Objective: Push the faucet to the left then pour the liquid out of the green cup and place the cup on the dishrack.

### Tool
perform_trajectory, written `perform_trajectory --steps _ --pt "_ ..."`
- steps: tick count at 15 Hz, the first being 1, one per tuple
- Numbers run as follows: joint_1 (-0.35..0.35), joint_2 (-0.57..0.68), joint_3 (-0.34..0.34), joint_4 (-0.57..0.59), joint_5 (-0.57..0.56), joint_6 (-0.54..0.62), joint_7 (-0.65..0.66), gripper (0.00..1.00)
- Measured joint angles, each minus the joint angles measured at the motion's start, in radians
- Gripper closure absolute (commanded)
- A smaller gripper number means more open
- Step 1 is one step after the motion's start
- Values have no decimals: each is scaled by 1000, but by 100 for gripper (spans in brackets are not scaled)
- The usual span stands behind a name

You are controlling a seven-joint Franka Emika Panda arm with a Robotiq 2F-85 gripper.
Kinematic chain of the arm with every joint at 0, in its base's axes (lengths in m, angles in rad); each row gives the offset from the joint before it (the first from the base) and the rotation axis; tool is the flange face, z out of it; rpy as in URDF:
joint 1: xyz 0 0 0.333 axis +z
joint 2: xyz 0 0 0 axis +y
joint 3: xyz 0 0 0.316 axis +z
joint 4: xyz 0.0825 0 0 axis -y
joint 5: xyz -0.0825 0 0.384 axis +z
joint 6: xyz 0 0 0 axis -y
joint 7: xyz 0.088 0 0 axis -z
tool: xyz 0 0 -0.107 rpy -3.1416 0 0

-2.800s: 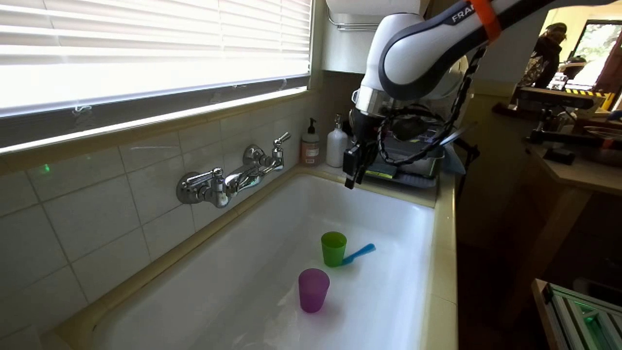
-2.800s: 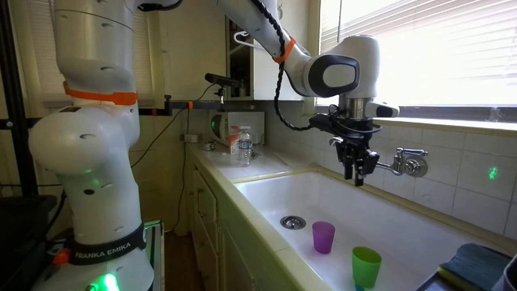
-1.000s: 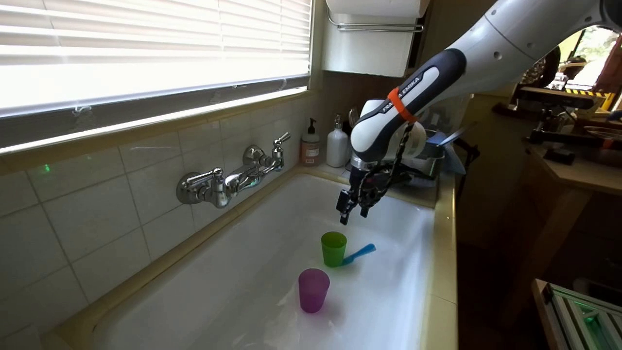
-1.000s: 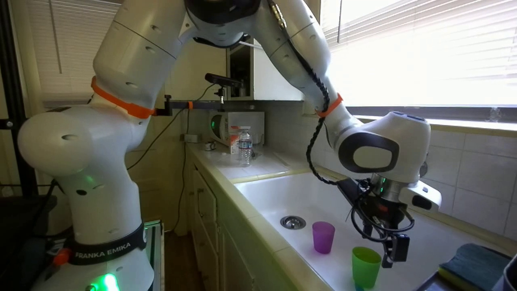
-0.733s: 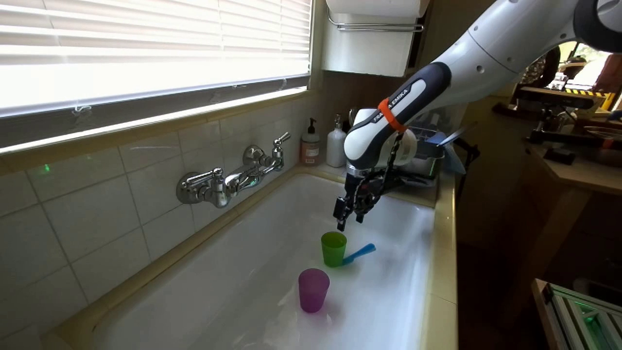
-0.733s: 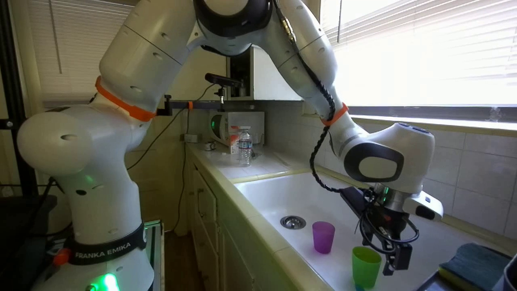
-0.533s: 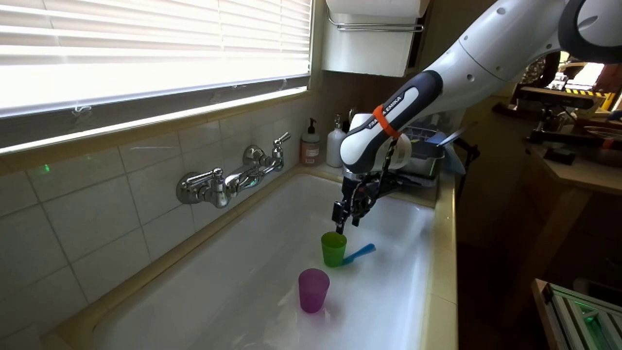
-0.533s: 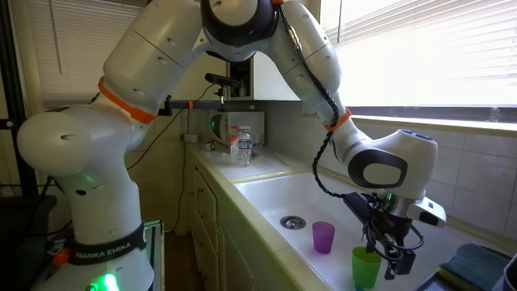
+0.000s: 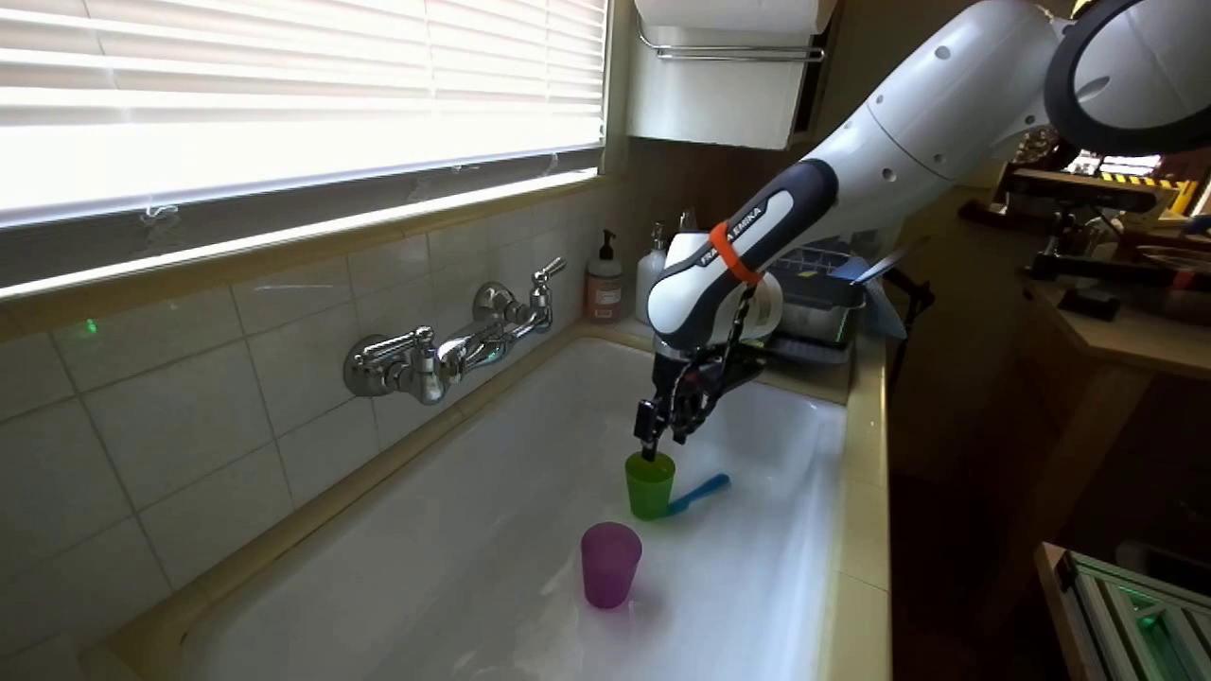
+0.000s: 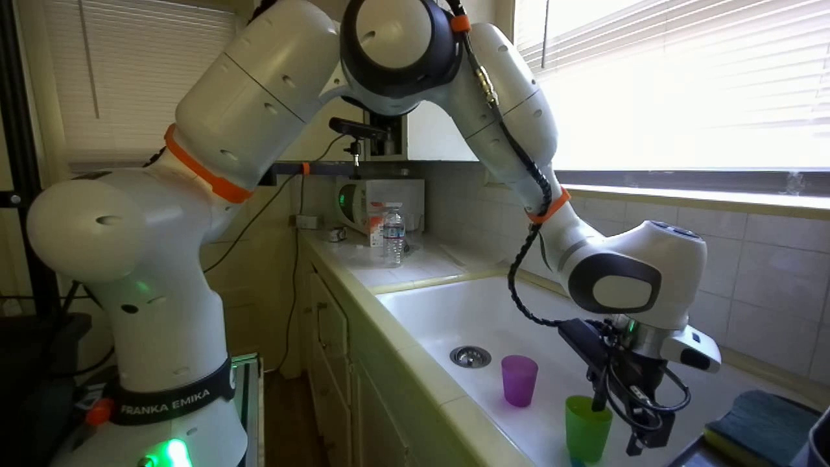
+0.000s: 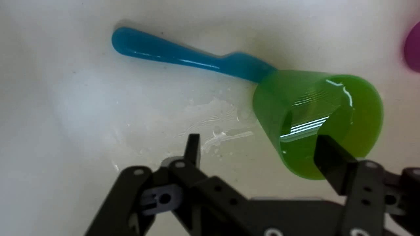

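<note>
The green cup [image 9: 650,487] stands upright in the white sink; in the wrist view the green cup [image 11: 295,108] shows liquid with bright reflections inside. My gripper [image 9: 664,446] is low at its rim, and the wrist view shows the gripper [image 11: 259,144] open, nothing gripped. One fingertip [image 11: 331,154] overlaps the cup's mouth; whether it dips inside I cannot tell. The opposite fingertip [image 11: 193,147] is over bare sink. On the tiled wall sits the chrome faucet [image 9: 473,350], blocked by my arm in an exterior view. Behind my arm, the dishrack [image 9: 818,303] is partly covered.
A purple cup [image 9: 610,565] stands near the green one. A blue utensil [image 11: 193,57] lies against the green cup's base. The drain [image 10: 471,357] is farther along. A dark cloth [image 10: 765,421] over a sponge lies at the sink's corner. Soap bottles [image 9: 604,284] line the back ledge.
My gripper has come down from high up to the green cup's rim, its jaws apart. Both cups and the faucet have stayed where they were.
</note>
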Motion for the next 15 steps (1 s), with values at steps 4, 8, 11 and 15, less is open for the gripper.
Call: perform_trajectory --steps 4,8,11,15 --pt "0 18 5 24 -13 -2 -6 74" --pt "-1 23 10 38 -22 -9 -9 100" --pt "-3 28 14 52 -26 -32 -10 100" --pt "-4 34 20 73 -27 -51 -11 56"
